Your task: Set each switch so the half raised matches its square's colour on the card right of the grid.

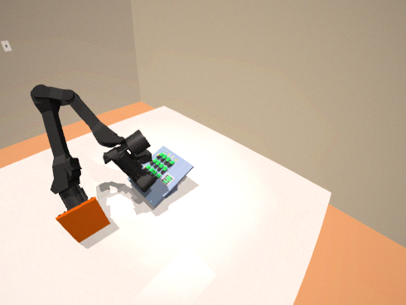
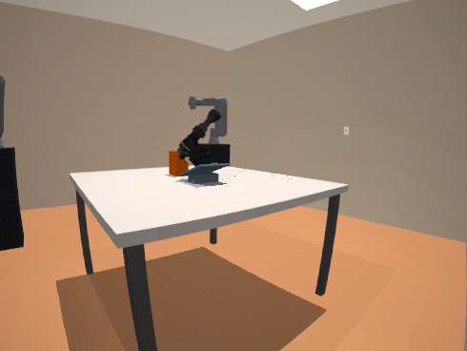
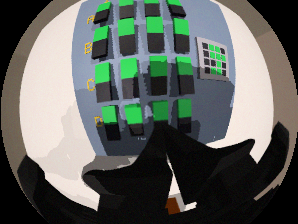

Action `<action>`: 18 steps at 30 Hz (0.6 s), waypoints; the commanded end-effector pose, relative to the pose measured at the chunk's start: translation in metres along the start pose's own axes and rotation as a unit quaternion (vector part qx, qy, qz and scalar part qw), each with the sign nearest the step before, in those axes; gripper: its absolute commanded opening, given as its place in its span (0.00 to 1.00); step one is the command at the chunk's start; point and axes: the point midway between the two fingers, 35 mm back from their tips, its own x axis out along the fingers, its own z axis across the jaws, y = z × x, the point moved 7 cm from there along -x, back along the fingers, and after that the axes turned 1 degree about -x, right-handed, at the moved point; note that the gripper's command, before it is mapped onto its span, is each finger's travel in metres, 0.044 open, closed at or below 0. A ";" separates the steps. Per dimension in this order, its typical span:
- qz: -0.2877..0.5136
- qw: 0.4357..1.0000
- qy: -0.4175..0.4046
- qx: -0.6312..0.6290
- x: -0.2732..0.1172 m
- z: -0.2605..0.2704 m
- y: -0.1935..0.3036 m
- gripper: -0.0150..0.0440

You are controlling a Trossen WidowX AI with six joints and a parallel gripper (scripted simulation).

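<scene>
Closed black gripper low over the near row of a slanted switch panel

The black, angular robot arm (image 1: 51,128) (image 2: 202,128) rises from beside an upright, flat-faced orange block (image 1: 84,220) (image 2: 178,163) and bends down to a slate-blue panel (image 1: 182,166) (image 2: 202,170) (image 3: 215,102). The panel is a smooth, thin-edged slab, tilted on a blocky support, on a matte white table (image 1: 248,232) (image 2: 214,205) (image 3: 45,95) with square-cut dark legs.

The gripper (image 1: 146,182) (image 2: 194,162) (image 3: 160,127) is shut, its tapering fingers brought together with nothing between them. In the wrist view its tips overlap the near half of the third switch from the left in row D, the near row; whether they touch it cannot be told.

The rocker switches (image 1: 160,167) (image 2: 214,163) (image 3: 155,34) stand on the panel four by four, each a chunky, two-faced block, bright green on the far half and dark grey on the near. Thin yellow letters (image 3: 90,85) run down the grid's left side. Shadow dulls the greens toward the right of rows C and D.

Just right of the grid lies the small square card (image 1: 167,179) (image 3: 213,59), pale grey with a raised-looking rim and a pattern of tiny green and dark squares. Beyond the table, a smooth grey arm (image 2: 221,112) stands on a boxy black pedestal (image 2: 220,151).
</scene>
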 end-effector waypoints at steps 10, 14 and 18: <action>0.005 1.000 0.005 0.001 -0.014 -0.003 -0.002 0.25; 0.016 1.000 0.004 0.005 -0.056 -0.002 -0.004 0.25; 0.017 1.000 0.002 0.006 -0.064 -0.001 -0.003 0.25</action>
